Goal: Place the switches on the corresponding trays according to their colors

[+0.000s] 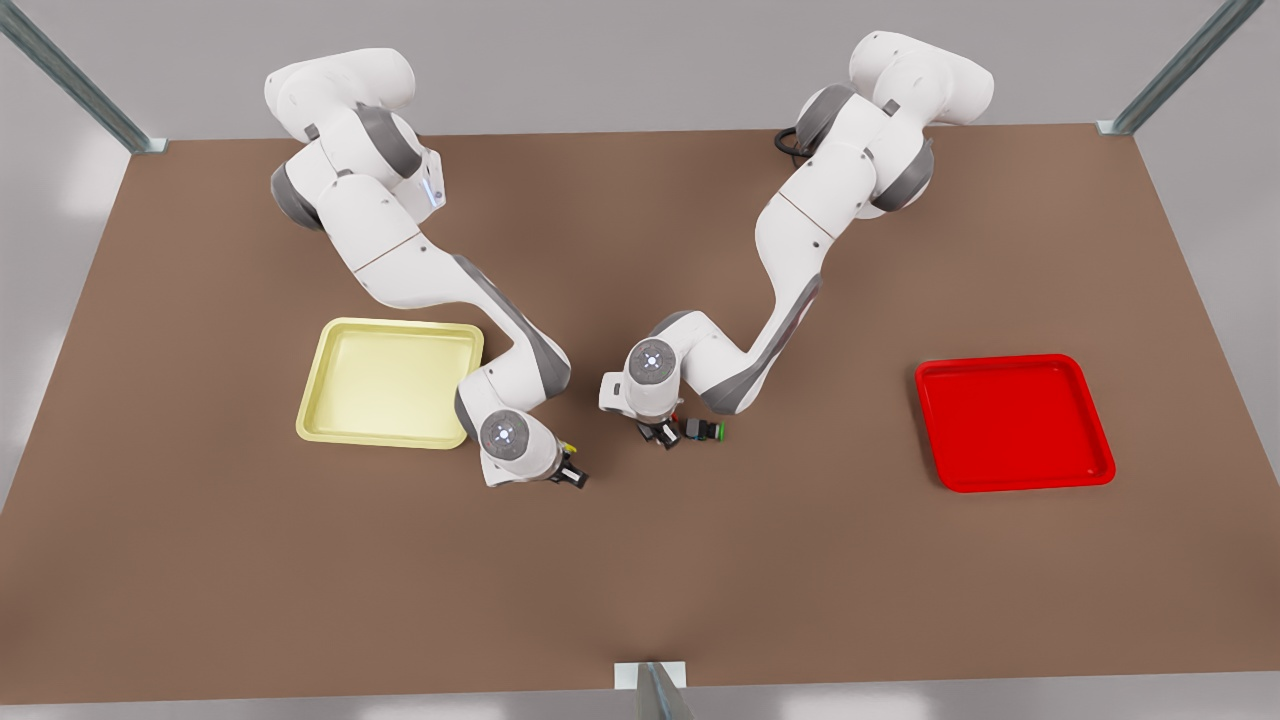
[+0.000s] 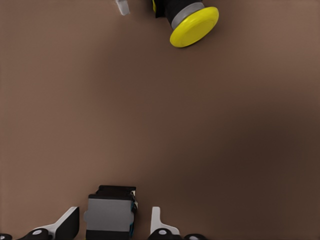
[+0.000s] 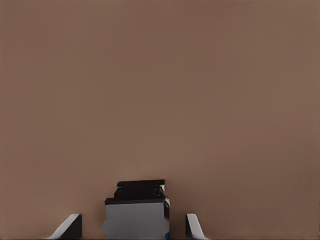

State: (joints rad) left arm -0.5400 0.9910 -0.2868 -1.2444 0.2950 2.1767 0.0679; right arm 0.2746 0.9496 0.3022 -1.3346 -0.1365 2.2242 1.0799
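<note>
In the front view the yellow tray (image 1: 390, 385) lies at the left and the red tray (image 1: 1015, 420) at the right. My left gripper (image 1: 660, 434) (image 2: 115, 220) is down at the table's middle, open. Its fingers straddle a dark grey switch body (image 2: 111, 215), and a red cap (image 1: 677, 416) peeks out beside it. My right gripper (image 1: 570, 475) (image 3: 132, 222) sits by the yellow tray's near corner, open around the yellow switch (image 1: 568, 448) (image 3: 136, 215). The left wrist view shows that yellow cap (image 2: 192, 25) farther off, tilted, with a right finger (image 2: 121, 6) beside it.
A green-capped switch (image 1: 705, 430) lies on the table just to the front view's right of my left gripper. Both forearms reach in low over the brown table (image 1: 640, 580). Metal frame posts (image 1: 650, 690) stand at the table's edges.
</note>
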